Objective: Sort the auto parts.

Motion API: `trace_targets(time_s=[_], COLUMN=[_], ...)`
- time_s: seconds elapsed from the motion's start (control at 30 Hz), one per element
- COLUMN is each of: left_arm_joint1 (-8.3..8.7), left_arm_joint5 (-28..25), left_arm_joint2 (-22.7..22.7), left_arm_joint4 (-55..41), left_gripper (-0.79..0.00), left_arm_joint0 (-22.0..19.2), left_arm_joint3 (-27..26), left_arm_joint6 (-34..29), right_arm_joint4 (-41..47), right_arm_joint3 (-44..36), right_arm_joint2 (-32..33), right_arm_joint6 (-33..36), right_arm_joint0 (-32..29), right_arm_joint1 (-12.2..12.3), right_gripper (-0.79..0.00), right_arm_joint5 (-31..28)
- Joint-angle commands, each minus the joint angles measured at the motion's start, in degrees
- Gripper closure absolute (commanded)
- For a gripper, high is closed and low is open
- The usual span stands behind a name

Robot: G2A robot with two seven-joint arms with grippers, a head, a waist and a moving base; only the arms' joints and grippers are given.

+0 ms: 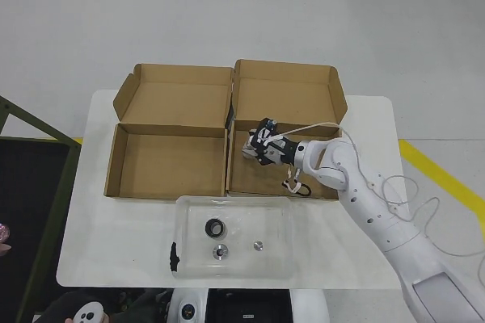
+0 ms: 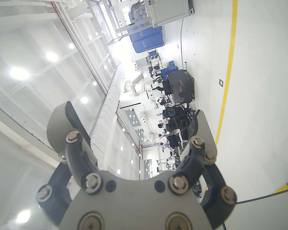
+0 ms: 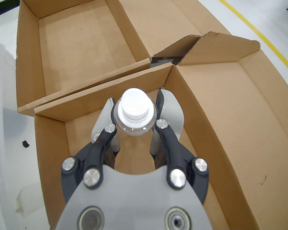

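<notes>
The right claw (image 3: 136,101) grips a small clear bottle with a white cap over the left end of the right-hand cardboard box (image 1: 263,184), apparently to drop it there, sorted apart from the left box (image 1: 170,165) and the clear bin (image 1: 279,214) nearer on the desk (image 1: 89,242).

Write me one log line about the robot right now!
right gripper: shut on white-capped bottle, over right box | left gripper: open, empty | bin: three parts

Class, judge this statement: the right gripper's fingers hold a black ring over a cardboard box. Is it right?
Not quite: the right gripper is shut on a clear bottle with a white cap, not a black ring, over the cardboard box. The right wrist view shows it.
</notes>
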Motion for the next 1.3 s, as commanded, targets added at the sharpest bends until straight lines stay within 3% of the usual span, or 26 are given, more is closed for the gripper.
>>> trace_targets(time_s=[0.0,0.07,0.1,0.13,0.17,0.4,0.63,1.27], left_arm_joint1=[0.00,0.00,0.00,0.00,0.00,0.00,0.00,0.00], left_arm_joint5=[0.0,0.0,0.0,0.0,0.0,0.0,0.0,0.0], left_arm_joint2=[0.0,0.0,0.0,0.0,0.0,0.0,0.0,0.0], left_arm_joint4=[0.0,0.0,0.0,0.0,0.0,0.0,0.0,0.0], left_gripper=[-0.785,-0.785,-0.785,-0.785,-0.785,-0.785,-0.785,-0.785], left_arm_joint0=[0.0,0.0,0.0,0.0,0.0,0.0,0.0,0.0], left_arm_joint3=[0.0,0.0,0.0,0.0,0.0,0.0,0.0,0.0], left_arm_joint6=[0.0,0.0,0.0,0.0,0.0,0.0,0.0,0.0], right_arm_joint4=[-0.3,-0.5,-0.5,-0.6,-0.6,1.7,0.1,-1.3], right_arm_joint3=[0.8,1.5,1.8,2.0,2.3,1.5,-6.0,-33.3], right_arm_joint2=[-0.4,-0.8,-1.0,-1.2,-1.3,-0.4,3.5,14.6], right_arm_joint6=[-0.1,-0.2,-0.2,-0.2,-0.2,-0.1,2.2,13.3], right_arm_joint0=[0.5,1.0,1.3,1.5,1.6,1.8,0.2,-16.1], right_arm_joint1=[-0.3,-0.5,-0.7,-0.8,-0.9,-1.1,0.1,4.8], right_gripper=[-0.135,-0.243,-0.385,-0.727,-0.785,-0.785,-0.785,-0.785], right_arm_joint5=[0.1,0.3,0.4,0.5,0.4,-0.3,-1.1,-10.6])
